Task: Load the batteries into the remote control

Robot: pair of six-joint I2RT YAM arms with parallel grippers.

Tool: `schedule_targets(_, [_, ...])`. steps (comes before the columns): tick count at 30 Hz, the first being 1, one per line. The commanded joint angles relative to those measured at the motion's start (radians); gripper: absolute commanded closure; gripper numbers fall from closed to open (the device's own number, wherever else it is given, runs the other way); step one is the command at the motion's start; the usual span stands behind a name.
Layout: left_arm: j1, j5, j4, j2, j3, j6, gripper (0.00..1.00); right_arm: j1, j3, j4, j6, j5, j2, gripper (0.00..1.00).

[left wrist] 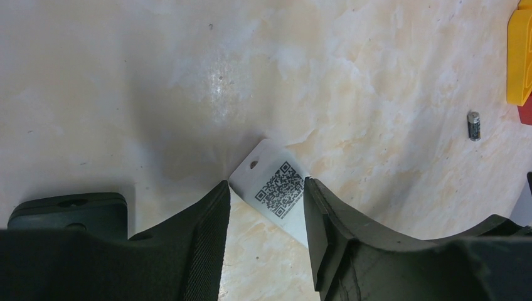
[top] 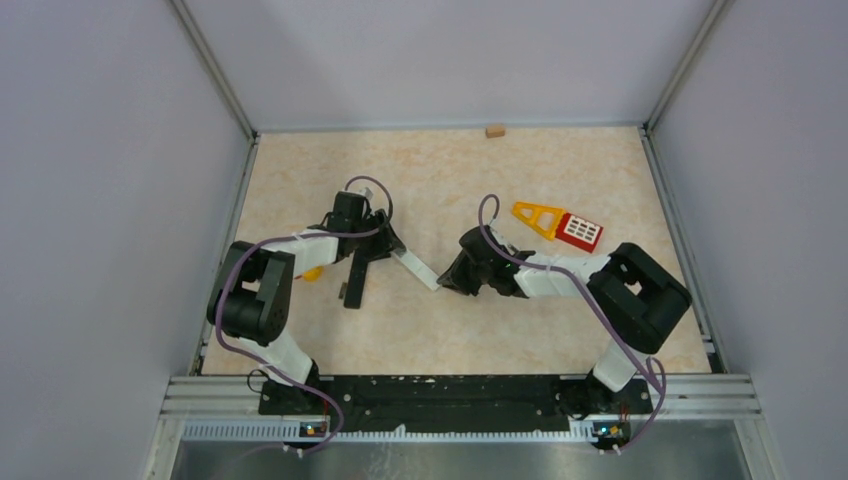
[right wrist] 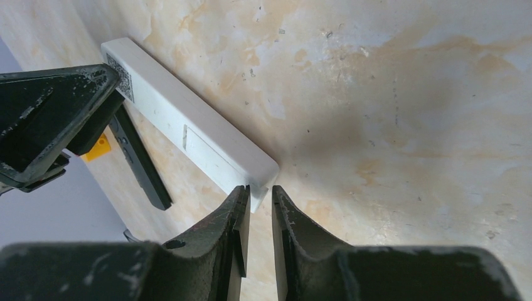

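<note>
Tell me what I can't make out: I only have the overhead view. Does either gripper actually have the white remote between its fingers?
Observer: Yes. In the left wrist view, the left gripper straddles the white remote at the end carrying a square code label.
Operator: And the right one?
Observer: The right gripper has the corner of the remote's other end in its narrow gap. I cannot tell whether it is pinching.
Operator: Any battery around?
Observer: One battery lies loose on the table, near a yellow piece.
</note>
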Motion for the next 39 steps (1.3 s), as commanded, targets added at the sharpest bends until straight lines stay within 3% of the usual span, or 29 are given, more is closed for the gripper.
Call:
schedule_targets(1, [0.005, 0.015, 0.014, -0.005, -0.020, 0.014, 0.50, -0.009, 0.036, 0.058, 0.039, -0.039, 0.023, 0.80])
schedule_targets(18, [0.013, 0.015, 0.008, 0.015, -0.049, 0.011, 0.57, -0.017, 0.015, 0.090, 0.125, -0.031, 0.051, 0.93])
schedule_targets(39, [0.014, 0.029, 0.060, 0.052, -0.131, -0.025, 0.65, -0.020, 0.048, 0.076, 0.378, 0.011, 0.156, 0.95])
